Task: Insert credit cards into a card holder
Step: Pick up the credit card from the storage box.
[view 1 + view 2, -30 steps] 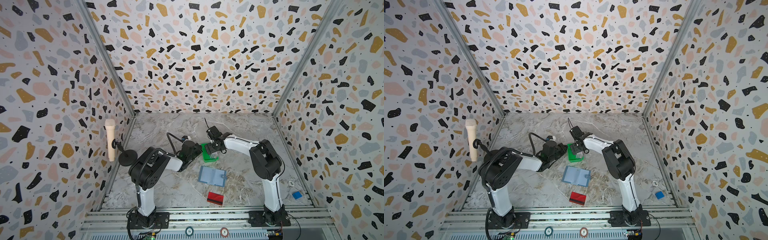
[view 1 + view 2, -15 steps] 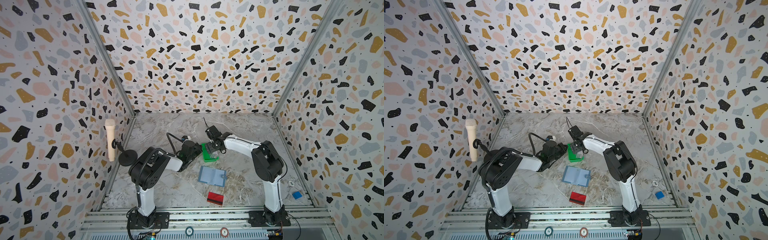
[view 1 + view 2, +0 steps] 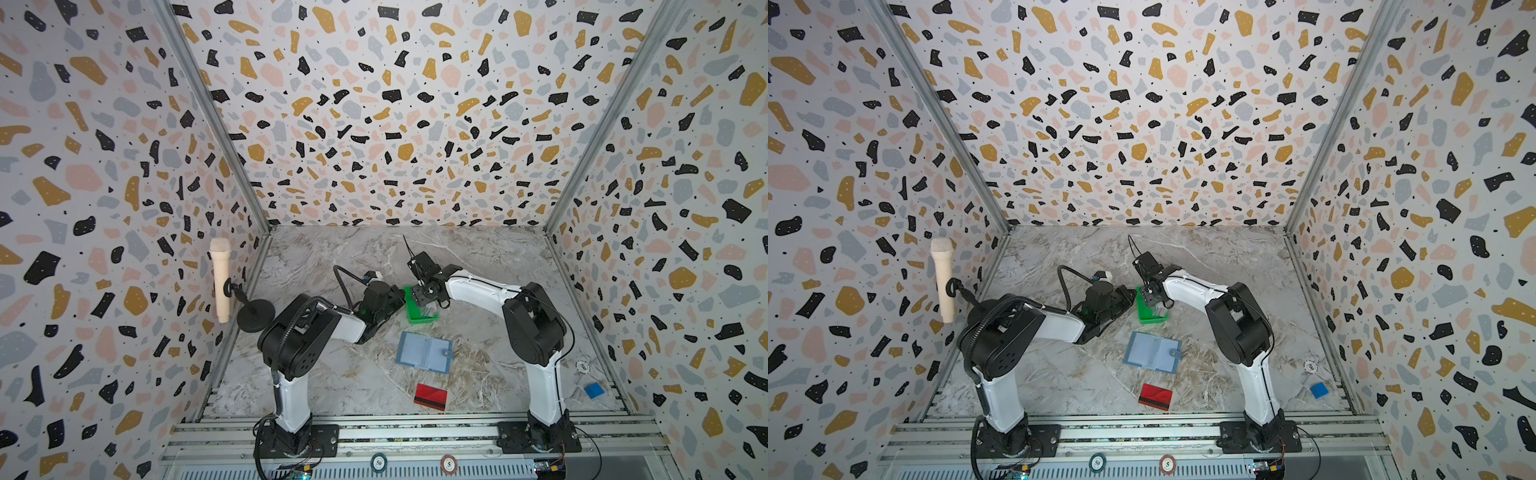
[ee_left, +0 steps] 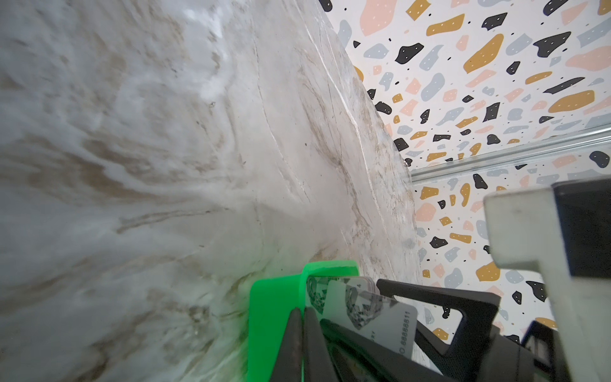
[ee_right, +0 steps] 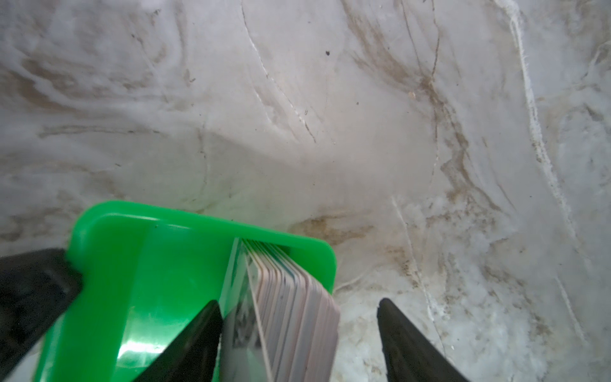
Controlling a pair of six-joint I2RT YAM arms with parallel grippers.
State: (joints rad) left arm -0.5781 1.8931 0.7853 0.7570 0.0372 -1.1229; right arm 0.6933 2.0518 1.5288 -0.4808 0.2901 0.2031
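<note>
Green tray (image 5: pixel 132 264) holds stacked credit cards (image 5: pixel 297 317); left gripper (image 4: pixel 302 311) pinches its wall, right gripper (image 5: pixel 299 301) gapes astride them.

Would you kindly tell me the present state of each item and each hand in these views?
left hand: shut on the wall of the green tray.
right hand: open, jaws astride the card stack.
green tray: resting on the table, holding the card stack.
card stack: standing on edge at one end of the green tray.
card holder: open, lying flat on the table.
red card: flat on the table, outside the card holder.
</note>
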